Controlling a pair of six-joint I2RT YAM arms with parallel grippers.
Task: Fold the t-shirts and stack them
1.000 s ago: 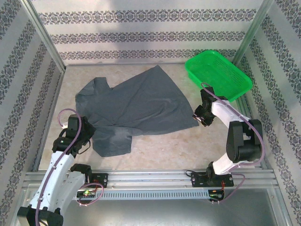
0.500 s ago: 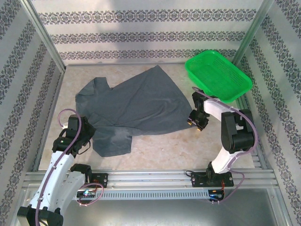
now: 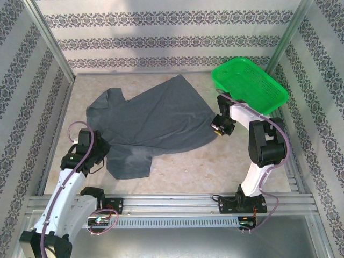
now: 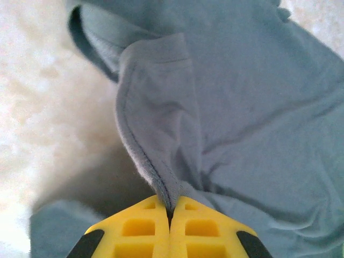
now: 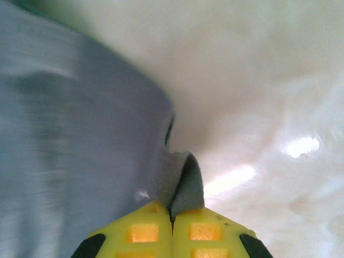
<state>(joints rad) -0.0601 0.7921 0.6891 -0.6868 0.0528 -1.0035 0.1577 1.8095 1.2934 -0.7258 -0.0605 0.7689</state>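
A dark slate-grey t-shirt (image 3: 156, 118) lies spread and partly folded on the table. My left gripper (image 3: 98, 152) sits at its near left edge, shut on a hem fold of the t-shirt (image 4: 161, 177), which is pinched between the yellow fingertips (image 4: 142, 226). My right gripper (image 3: 217, 128) is at the shirt's right corner beside the basket. It is shut on that corner (image 5: 180, 183), lifted a little off the table. The rest of the shirt (image 5: 70, 134) hangs to the left of it in the right wrist view.
A bright green mesh basket (image 3: 249, 86) stands at the back right, close behind my right arm. Patterned walls enclose the table on three sides. Bare table (image 3: 204, 166) lies in front of the shirt.
My right gripper has moved left and away from me, closing on the shirt's right corner. My left gripper has stayed nearly in place, still holding the hem.
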